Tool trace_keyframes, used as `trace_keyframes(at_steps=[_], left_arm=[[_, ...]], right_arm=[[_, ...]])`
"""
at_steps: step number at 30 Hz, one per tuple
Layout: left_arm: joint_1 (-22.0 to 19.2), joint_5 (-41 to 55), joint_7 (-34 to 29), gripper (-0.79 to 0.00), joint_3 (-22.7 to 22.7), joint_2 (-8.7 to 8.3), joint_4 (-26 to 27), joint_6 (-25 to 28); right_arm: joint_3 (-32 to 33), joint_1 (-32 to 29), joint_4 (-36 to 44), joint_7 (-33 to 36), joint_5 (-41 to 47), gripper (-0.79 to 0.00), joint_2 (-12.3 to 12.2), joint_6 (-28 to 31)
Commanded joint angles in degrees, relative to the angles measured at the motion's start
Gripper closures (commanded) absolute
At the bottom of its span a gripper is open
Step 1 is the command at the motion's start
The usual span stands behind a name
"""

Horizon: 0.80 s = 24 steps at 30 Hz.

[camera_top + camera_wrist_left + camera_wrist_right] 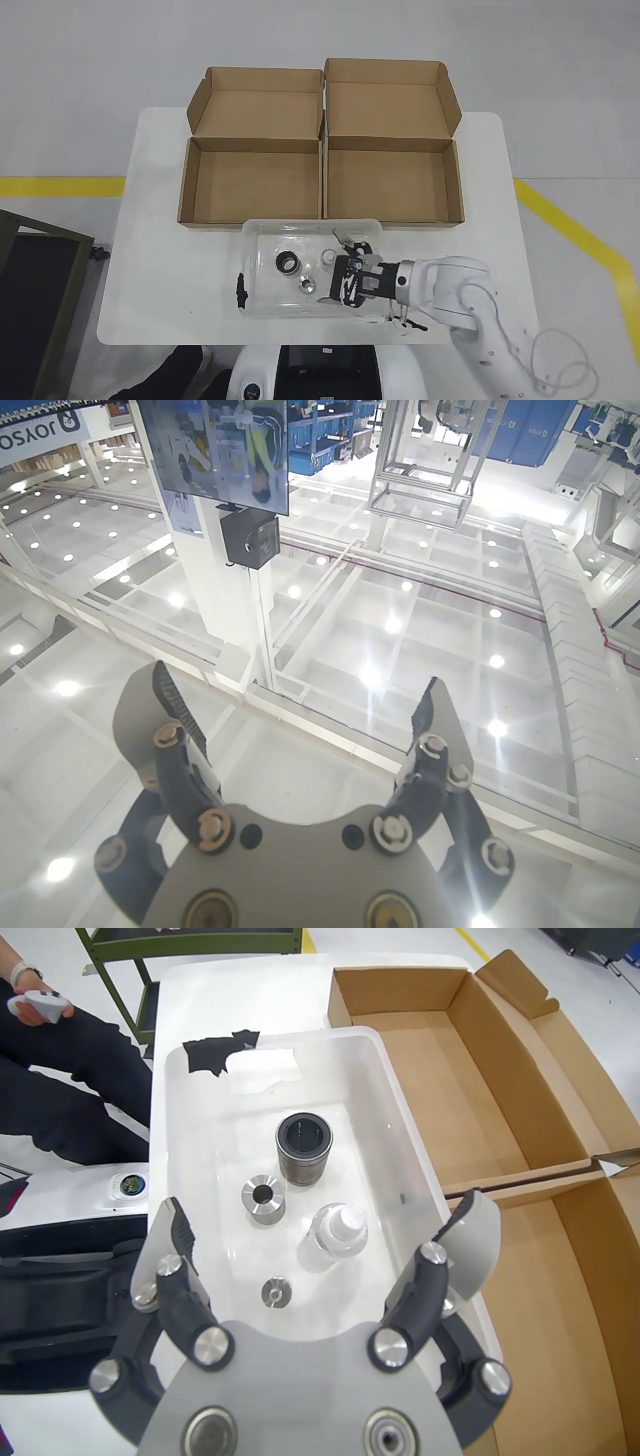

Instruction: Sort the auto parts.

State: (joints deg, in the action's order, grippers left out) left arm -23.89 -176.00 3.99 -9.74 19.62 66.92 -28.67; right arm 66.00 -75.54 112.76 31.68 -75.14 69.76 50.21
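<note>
Near edge of the desk point(160, 260): clear plastic bin point(300, 223), long side toward the robot. Just behind it, 2 open cardboard boxes side by side, lids folded back: left box point(250, 185), right box point(385, 185).

In the bin, 4 items, none touching another:
- dark cylinder point(304, 1148) with steel bands, upright, bore facing up;
- shorter steel bushing point(263, 1199) just beside it, hole facing up;
- clear bottle point(337, 1238) with white cap, near the wall on the boxes' side;
- small steel disc point(276, 1291), closest to the arm.

Torn black tape point(210, 1053) on the bin's left end wall.

Over the bin's right half: right gripper point(324, 1205), fingers spread wide, holding nothing, clear of all 4 items.

Aimed up at the ceiling: left gripper point(297, 677), fingers likewise spread wide, nothing between them.
</note>
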Motion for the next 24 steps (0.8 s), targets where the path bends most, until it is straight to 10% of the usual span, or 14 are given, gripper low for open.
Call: trace_keyframes(at_steps=[1, 14, 24], left_arm=[[0.0, 0.0, 0.0, -0.785, 0.0, 0.00, 0.0, 0.0], [0.0, 0.0, 0.0, -0.785, 0.0, 0.00, 0.0, 0.0], [0.0, 0.0, 0.0, -0.785, 0.0, 0.00, 0.0, 0.0]], right_arm=[[-0.5, 0.5, -0.6, 0.3, -0.2, -0.785, 0.0, -0.6], [-3.1, 3.3, -3.4, 2.9, -1.4, -0.785, -0.3, -3.3], [-5.1, 5.0, -5.8, 3.5, -2.5, -0.603, -0.4, -4.7]])
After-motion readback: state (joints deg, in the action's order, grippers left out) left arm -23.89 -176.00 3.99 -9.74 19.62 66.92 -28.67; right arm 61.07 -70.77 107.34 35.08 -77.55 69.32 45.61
